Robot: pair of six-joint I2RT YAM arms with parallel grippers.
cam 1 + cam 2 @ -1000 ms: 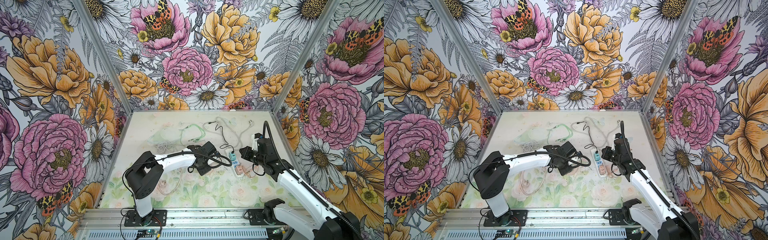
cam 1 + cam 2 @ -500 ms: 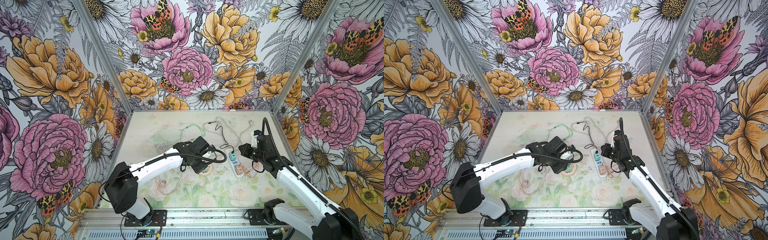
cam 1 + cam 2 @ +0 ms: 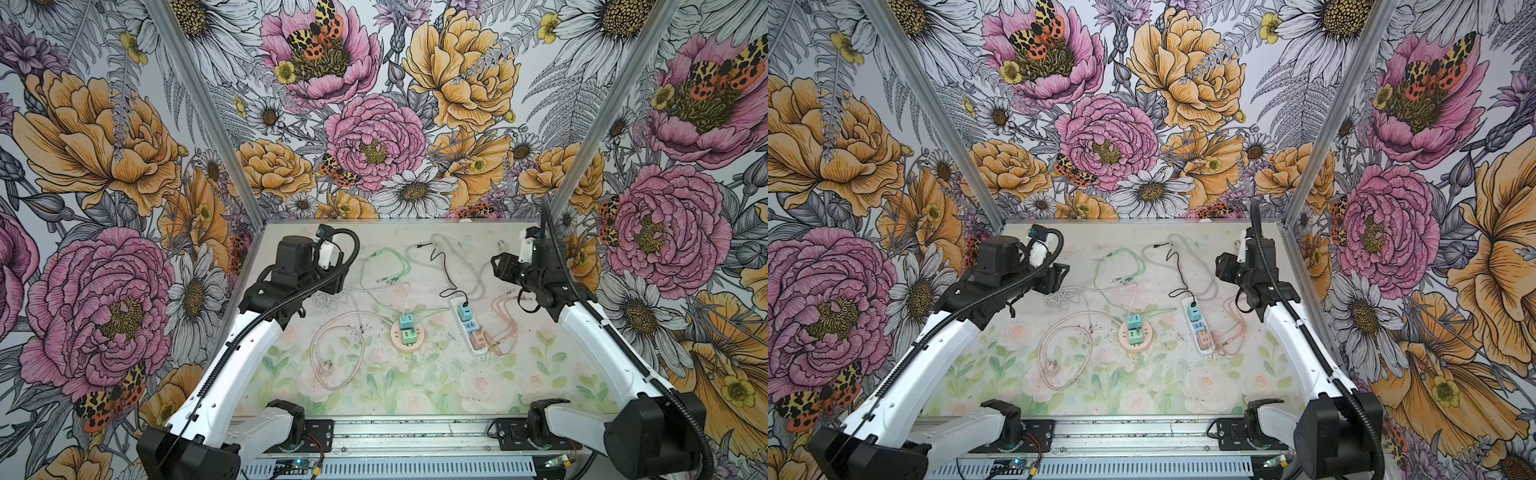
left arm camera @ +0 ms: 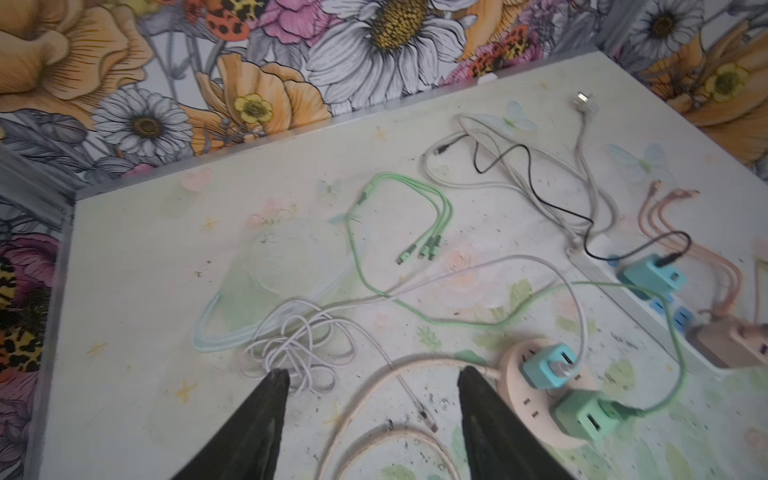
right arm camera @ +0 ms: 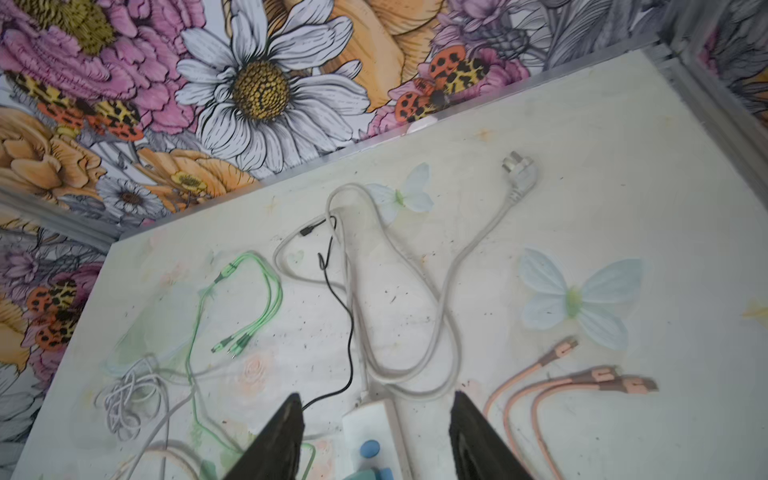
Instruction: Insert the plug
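A round pink socket hub (image 3: 395, 341) lies mid-table with a blue plug (image 3: 406, 322) and a green plug (image 3: 409, 337) seated in it. To its right, a white power strip (image 3: 454, 301) carries a teal plug (image 3: 464, 311) and a pink plug (image 3: 478, 337). My left gripper (image 4: 370, 374) hovers open and empty, back left of the hub (image 4: 528, 405). My right gripper (image 5: 376, 399) is open and empty above the strip's far end (image 5: 370, 419). Both show in a top view: left gripper (image 3: 1054, 278), right gripper (image 3: 1223, 268).
Loose cables cover the table: a green multi-head cable (image 3: 386, 266), a coiled white cable (image 3: 328, 297), a black lead (image 3: 446, 274), pink charging leads (image 3: 505, 328). The strip's white wall plug (image 5: 519, 170) lies near the back wall. The hub's own cord loops front left (image 3: 332, 353).
Both grippers have opened. The left arm has drawn back and left, away from the hub, uncovering it. The right arm has lifted back from the strip toward the right wall.
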